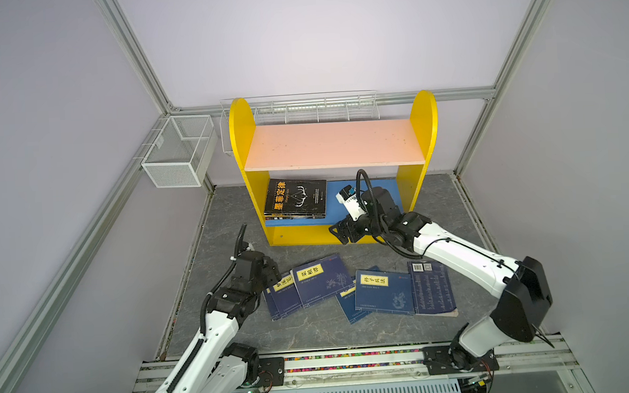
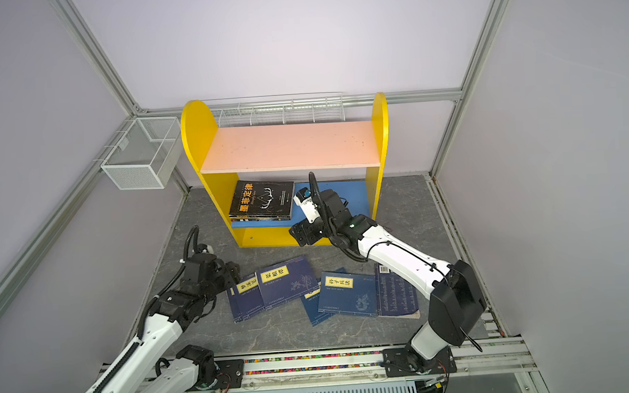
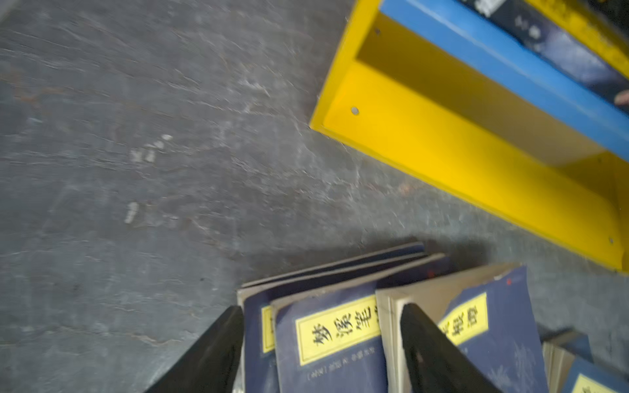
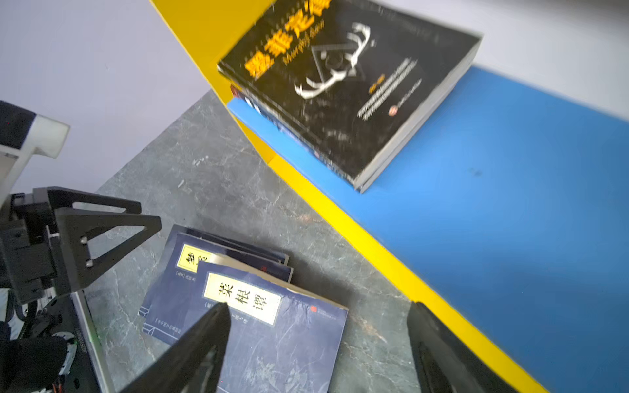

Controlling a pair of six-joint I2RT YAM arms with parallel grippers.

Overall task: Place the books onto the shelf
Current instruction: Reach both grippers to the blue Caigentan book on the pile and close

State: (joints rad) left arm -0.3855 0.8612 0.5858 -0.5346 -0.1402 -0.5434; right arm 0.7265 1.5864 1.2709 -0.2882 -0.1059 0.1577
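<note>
On the left we see the left gripper [image 1: 274, 273] low over the grey table [image 1: 312, 330], just at the left pile of navy books [image 1: 285, 298]. Its jaws are released and stand apart: in the left wrist view one of the fingers [image 3: 218, 343] is beside the outer edge of this pile, the second is above the covers, and we do not see them press any book. A navy book with a yellow label [image 1: 323, 280] lies partly over the right side of the pile.

Further back, in the middle, the yellow shelf [image 1: 242, 145] stands on the table. Under its pink upper board [image 1: 334, 144], a black book [image 1: 294, 198] lies flat on a small stack at the left end of the blue lower board [image 2: 357, 195].

The right gripper [image 1: 339, 234] is in front of the shelf, near the front edge of the lower board, to the right of the black book and apart from it. Its jaws are wide apart and hold nothing; the right wrist view shows the table and the navy book with a yellow label beyond the gap.

More to the right, a second labelled navy book [image 1: 382, 290] lies on the table over another navy book [image 1: 348, 310]. Just beside it, a navy book with the barcode side up [image 1: 432, 289] lies partly under the right arm [image 1: 456, 256]
</note>
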